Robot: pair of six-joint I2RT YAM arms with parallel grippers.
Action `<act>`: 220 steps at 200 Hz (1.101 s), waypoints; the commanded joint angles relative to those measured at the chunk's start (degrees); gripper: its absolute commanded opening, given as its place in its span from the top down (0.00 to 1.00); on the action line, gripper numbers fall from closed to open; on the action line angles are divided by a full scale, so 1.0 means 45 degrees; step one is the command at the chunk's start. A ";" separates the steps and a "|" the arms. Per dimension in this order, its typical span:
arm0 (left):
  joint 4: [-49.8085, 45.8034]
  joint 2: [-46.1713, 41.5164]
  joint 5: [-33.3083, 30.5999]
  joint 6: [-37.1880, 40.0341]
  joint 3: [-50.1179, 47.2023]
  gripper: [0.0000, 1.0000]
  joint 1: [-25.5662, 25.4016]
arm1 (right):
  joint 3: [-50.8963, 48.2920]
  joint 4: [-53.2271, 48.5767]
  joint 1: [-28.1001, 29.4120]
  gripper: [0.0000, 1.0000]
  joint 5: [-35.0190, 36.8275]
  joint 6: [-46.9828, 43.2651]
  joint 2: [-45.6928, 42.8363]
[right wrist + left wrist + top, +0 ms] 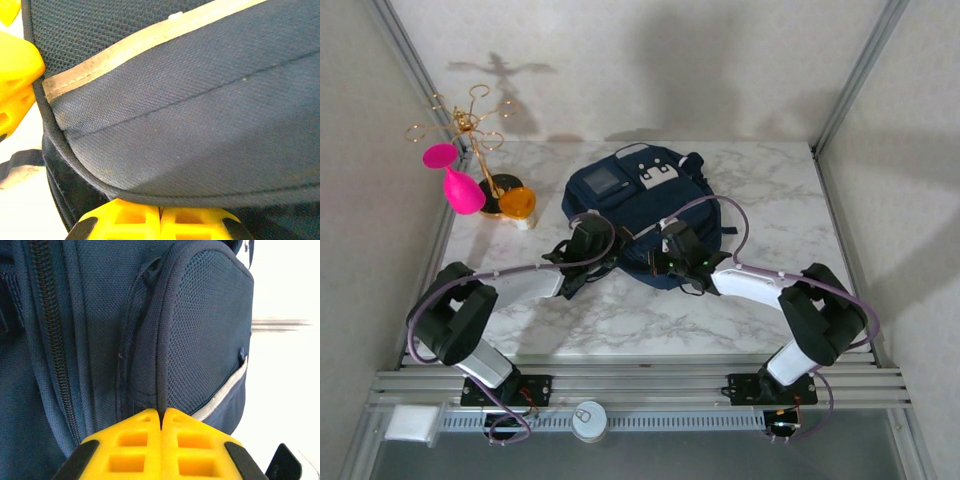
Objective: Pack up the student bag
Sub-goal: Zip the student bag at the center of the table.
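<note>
In the view from above, the student bag (630, 195) lies in the middle of the marble tabletop (770, 200). Bare marble runs to its right as far as the right wall and in front of it toward the arms' bases. In the upper left of the frame a gold stand (470, 125) with a pink piece (463, 190) and an orange piece (517, 202) sits close to the left wall, a narrow gap from the bag. The left hand (592, 248) is at the bag's near left edge and the right hand (672, 250) at its near right edge. Dark wrists and cables cover both sets of fingers, so the grip cannot be read from here. In the left wrist view, the left hand (161, 415) is closed, its yellow fingers pressed together at the bottom centre. The tips touch the bag (100, 315) where the seam of a mesh pocket (205, 330) runs down. Whether any cloth is pinched between them cannot be told. A zip (50, 340) runs down the left of the frame, and the bright blurred tabletop fills the right. In the right wrist view, the right hand (160, 210) is closed too, its fingers together at the bottom edge and cut off by the frame. The bag's (200, 115) curved lower edge lies right over the tips, hiding any hold. A pale strip (140, 42) crosses the top, and another yellow block (15, 70) is cut off at the left edge.
</note>
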 commanded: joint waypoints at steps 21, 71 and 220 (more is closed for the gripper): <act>-0.1450 -0.1590 -0.0138 0.1919 -0.0212 1.00 0.1414 | 0.0034 -0.3638 -0.0430 1.00 0.3268 0.0479 -0.1400; -0.3694 -0.1945 0.0538 0.4484 0.1085 1.00 0.2921 | 0.0307 -0.5337 -0.0100 1.00 0.3836 0.0462 -0.2272; 0.1248 -0.2565 0.0211 -0.1096 -0.2231 0.49 -0.0755 | 0.1002 -0.3583 0.1675 1.00 0.1399 0.0983 -0.1387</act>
